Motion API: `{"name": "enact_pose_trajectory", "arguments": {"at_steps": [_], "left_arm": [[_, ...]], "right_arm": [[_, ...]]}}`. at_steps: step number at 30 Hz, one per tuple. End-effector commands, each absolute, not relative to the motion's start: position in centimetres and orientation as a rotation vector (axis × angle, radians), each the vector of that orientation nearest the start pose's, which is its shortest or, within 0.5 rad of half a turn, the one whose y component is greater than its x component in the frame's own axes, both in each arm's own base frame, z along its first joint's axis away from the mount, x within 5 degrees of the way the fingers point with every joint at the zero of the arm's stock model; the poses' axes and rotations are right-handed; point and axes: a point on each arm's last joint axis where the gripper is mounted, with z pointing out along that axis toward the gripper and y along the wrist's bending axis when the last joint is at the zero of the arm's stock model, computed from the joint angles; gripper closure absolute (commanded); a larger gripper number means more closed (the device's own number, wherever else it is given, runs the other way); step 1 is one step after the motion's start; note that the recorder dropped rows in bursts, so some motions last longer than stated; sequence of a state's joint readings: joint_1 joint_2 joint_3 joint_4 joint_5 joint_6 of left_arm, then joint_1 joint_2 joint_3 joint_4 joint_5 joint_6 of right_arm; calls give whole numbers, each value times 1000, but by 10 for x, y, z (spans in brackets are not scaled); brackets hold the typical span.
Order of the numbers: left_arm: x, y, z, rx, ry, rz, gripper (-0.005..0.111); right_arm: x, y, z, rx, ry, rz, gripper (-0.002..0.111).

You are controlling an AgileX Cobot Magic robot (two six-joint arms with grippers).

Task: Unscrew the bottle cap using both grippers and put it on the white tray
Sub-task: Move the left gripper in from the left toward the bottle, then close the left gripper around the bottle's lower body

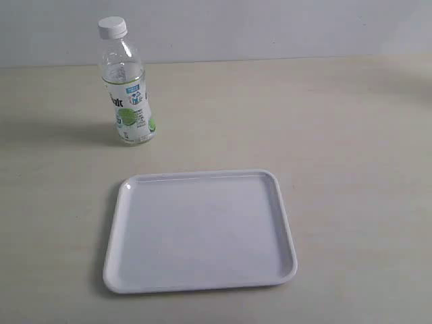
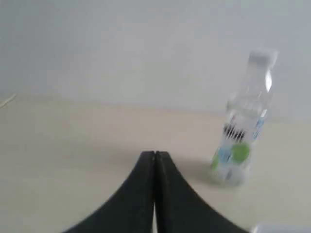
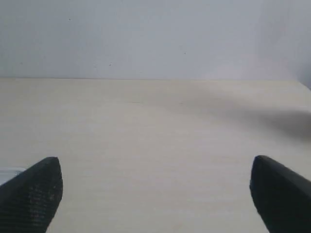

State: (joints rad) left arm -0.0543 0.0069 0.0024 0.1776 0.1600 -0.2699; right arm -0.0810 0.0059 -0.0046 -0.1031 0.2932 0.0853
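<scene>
The clear bottle point(image 1: 128, 94) with its lime label stands upright at the back left of the table, its white ribbed cap point(image 1: 112, 27) screwed on top. In front of it lies the white tray point(image 1: 200, 231), nothing on it. Neither arm shows in the exterior view. In the left wrist view my left gripper point(image 2: 155, 155) is shut with nothing between its fingers; the bottle point(image 2: 241, 131) stands blurred some way beyond it, off to one side, cap point(image 2: 262, 57) on. My right gripper point(image 3: 155, 174) is open wide over bare table, holding nothing.
The pale wooden table point(image 1: 351, 135) meets a white wall at the back. A corner of the tray point(image 2: 282, 228) shows at the edge of the left wrist view, and a sliver of the tray point(image 3: 9, 171) beside one right finger.
</scene>
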Motion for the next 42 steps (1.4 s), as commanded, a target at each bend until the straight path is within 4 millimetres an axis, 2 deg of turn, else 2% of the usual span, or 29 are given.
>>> {"name": "enact_pose_trajectory", "arguments": {"at_steps": [1, 4, 6, 7, 8, 9, 10, 11, 12, 13, 14, 15, 16, 17, 20, 23, 26, 29, 31, 34, 35, 36, 42], "left_arm": [[53, -5, 231, -206, 1278, -412, 107], [47, -7, 245, -216, 1113, -544, 107], [34, -11, 264, -82, 873, -532, 107], [24, -11, 277, -32, 724, -496, 107], [21, -10, 290, -21, 682, -461, 107], [21, -7, 319, -18, 656, -370, 107], [31, -6, 342, -9, 698, -274, 107], [46, -6, 357, 4, 767, -203, 107], [74, -7, 370, 12, 892, -160, 107], [107, -9, 369, 5, 1045, -155, 107], [143, -10, 363, 3, 1175, -151, 107], [180, -13, 347, 2, 1294, -150, 107], [219, -15, 322, 12, 1413, -146, 107], [240, -18, 304, 32, 1474, -148, 107], [288, -29, 256, 103, 1572, -213, 107], [319, -41, 211, 190, 1575, -309, 107], [338, -48, 172, 246, 1592, -362, 106], [350, -47, 146, 292, 1637, -318, 91], [354, -47, 135, 333, 1650, -282, 72], [354, -48, 129, 368, 1659, -260, 32], [354, -47, 128, 378, 1656, -247, 15], [354, -47, 128, 385, 1654, -241, 4], [354, -47, 128, 402, 1649, -222, 2]], "right_arm": [[56, -6, 201, 56, 1622, -103, 9], [56, -5, 216, 44, 1456, -87, 9], [55, -4, 224, 32, 1367, -85, 9], [53, -3, 229, 25, 1303, -82, 9], [52, -2, 233, 20, 1262, -80, 9], [49, -1, 242, 8, 1151, -74, 9], [45, 0, 250, -2, 1057, -69, 9], [40, 1, 258, -13, 958, -65, 9], [34, 3, 265, -23, 853, -59, 9], [30, 3, 269, -30, 790, -56, 9], [27, 4, 272, -35, 742, -54, 9], [26, 4, 273, -36, 731, -53, 9], [27, 4, 273, -35, 735, -53, 9], [27, 4, 272, -34, 741, -52, 9], [27, 4, 273, -31, 739, -43, 9], [26, 4, 273, -32, 731, -43, 9], [27, 4, 273, -28, 735, -34, 9], [27, 4, 272, -27, 740, -33, 9], [27, 4, 272, -24, 745, -28, 9], [28, 4, 271, -12, 756, 0, 9], [28, 4, 271, -5, 759, 15, 9], [28, 4, 271, 1, 761, 31, 9], [28, 4, 271, 4, 761, 47, 9]]}}
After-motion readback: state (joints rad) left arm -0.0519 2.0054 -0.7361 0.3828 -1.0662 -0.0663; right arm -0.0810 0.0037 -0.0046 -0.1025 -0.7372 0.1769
